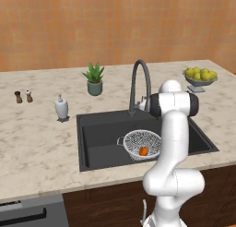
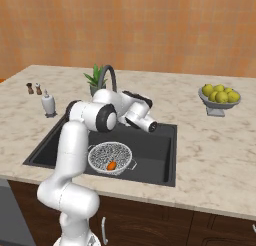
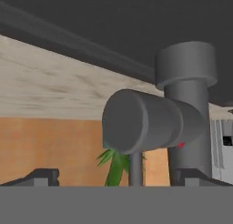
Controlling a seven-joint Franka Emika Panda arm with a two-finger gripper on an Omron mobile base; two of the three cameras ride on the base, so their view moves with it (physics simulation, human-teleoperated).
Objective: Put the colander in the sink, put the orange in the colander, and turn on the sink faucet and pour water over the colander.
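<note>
The dark grey sink (image 1: 97, 129) (image 2: 155, 162) is set into the marble counter. Inside it stands the speckled mesh colander (image 1: 138, 140) (image 2: 107, 154), upright, with the orange (image 1: 143, 151) (image 2: 111, 165) lying in it. The gooseneck sink faucet (image 1: 140, 78) (image 2: 111, 76) arches over the basin from the back rim. My hand (image 2: 134, 107) reaches in at the faucet's base. In the hand view my gripper (image 3: 119, 178) is open, its fingertips (image 3: 43, 176) far apart. The faucet's side lever (image 3: 136, 120) fills the space just ahead between them, beside the faucet column (image 3: 186, 104).
A grey footed bowl of yellow-green fruits (image 1: 200, 76) (image 2: 219, 96) stands on the counter to the right. A potted plant (image 1: 94, 78), a soap dispenser (image 1: 61, 107) and two small shakers (image 1: 23, 97) sit left of the faucet. An orange wall runs behind.
</note>
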